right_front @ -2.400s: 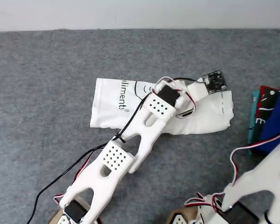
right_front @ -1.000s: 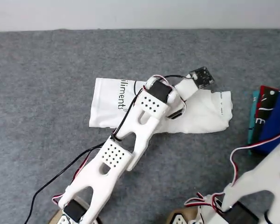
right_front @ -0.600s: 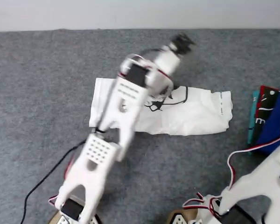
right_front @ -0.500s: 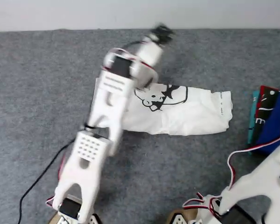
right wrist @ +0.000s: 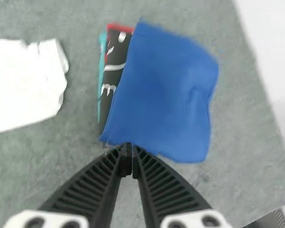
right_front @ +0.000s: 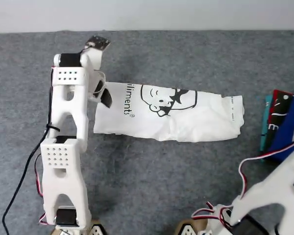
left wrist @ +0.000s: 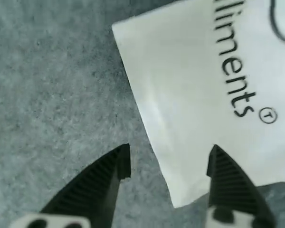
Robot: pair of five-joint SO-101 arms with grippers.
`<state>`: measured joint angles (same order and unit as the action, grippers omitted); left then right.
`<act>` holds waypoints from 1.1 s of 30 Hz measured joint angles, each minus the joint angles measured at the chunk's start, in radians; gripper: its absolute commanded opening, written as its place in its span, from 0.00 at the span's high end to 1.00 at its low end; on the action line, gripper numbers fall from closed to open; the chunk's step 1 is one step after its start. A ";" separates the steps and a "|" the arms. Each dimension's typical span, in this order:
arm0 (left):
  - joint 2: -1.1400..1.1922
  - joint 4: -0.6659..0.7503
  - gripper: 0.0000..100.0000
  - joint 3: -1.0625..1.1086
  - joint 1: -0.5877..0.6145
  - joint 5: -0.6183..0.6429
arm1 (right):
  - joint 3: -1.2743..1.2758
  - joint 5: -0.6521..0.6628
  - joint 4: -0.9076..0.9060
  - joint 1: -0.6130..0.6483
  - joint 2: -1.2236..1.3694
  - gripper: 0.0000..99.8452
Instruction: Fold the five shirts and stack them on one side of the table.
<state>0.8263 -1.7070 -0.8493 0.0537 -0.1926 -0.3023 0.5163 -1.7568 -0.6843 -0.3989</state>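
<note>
- Left end effector (left wrist: 167, 176) stood wide, astride the shirt's (left wrist: 199, 85) end edge.
- Pinching deep on that edge seemed wisest before folding across.
- Right end effector (right wrist: 128, 153) was closed, empty.

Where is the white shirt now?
High view: the white shirt lies mid-table, between the open left gripper at its printed end and the folded stack.

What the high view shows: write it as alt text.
A white shirt, folded into a long strip, lies across a grey table, with the left gripper over its left end. A stack of folded shirts, blue on top, sits at the right edge.
</note>
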 measured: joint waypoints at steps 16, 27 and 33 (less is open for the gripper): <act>0.324 0.018 0.80 -0.242 -0.017 0.000 | 0.077 0.000 0.000 0.000 -0.023 0.99; 0.413 -0.032 0.99 -0.405 -0.069 -0.026 | 0.077 0.000 0.000 0.002 -0.048 0.99; 0.295 -0.020 0.99 -0.192 -0.064 -0.077 | 0.077 0.000 0.000 0.002 -0.048 0.99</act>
<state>1.1208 -1.7269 -1.0411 -0.0107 -0.2693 -0.2256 0.5163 -1.7568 -0.6828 -0.4465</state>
